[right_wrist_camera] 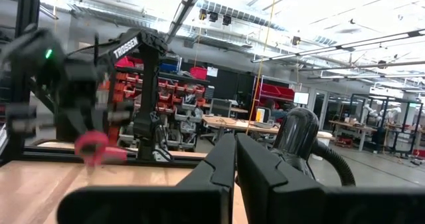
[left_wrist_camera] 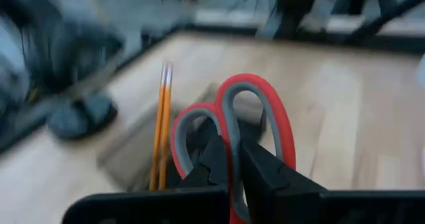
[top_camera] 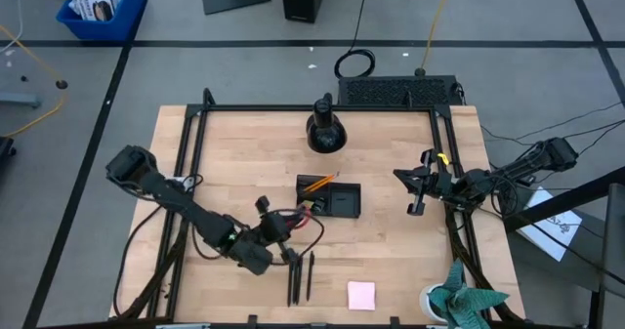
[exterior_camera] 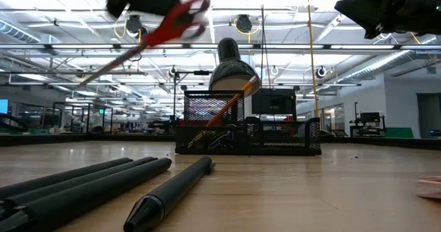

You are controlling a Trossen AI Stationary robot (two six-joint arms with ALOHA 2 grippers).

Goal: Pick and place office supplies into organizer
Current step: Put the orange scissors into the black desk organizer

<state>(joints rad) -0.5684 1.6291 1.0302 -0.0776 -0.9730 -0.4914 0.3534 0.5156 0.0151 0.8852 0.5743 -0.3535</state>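
Note:
My left gripper (top_camera: pixel 281 229) hangs above the table just left of the black organizer (top_camera: pixel 342 200), shut on the red-handled scissors (exterior_camera: pixel 172 22). In the left wrist view the scissors' two handle loops (left_wrist_camera: pixel 229 111) stand out ahead of the fingers. Two orange pencils (left_wrist_camera: pixel 161 124) lean in the organizer with their tips above its rim. Four black pens (top_camera: pixel 299 278) lie side by side on the table near the front edge, with a pink sticky-note pad (top_camera: pixel 361 295) flat to their right. My right gripper (top_camera: pixel 418 187) waits shut at the table's right edge, raised. My left gripper pinches the scissors between its two fingers where the two red handle loops meet (left_wrist_camera: pixel 232 174). The fingers come in slanting slightly downward from the table's left side. The scissors are lifted clear and tilted, handles (exterior_camera: pixel 185 15) high and blades (exterior_camera: pixel 110 63) slanting down.
A black desk lamp with a round shade sits behind the organizer near the far edge. A black frame (top_camera: pixel 293 108) runs around the tabletop. A green and white object (top_camera: pixel 467 305) sits at the front right corner.

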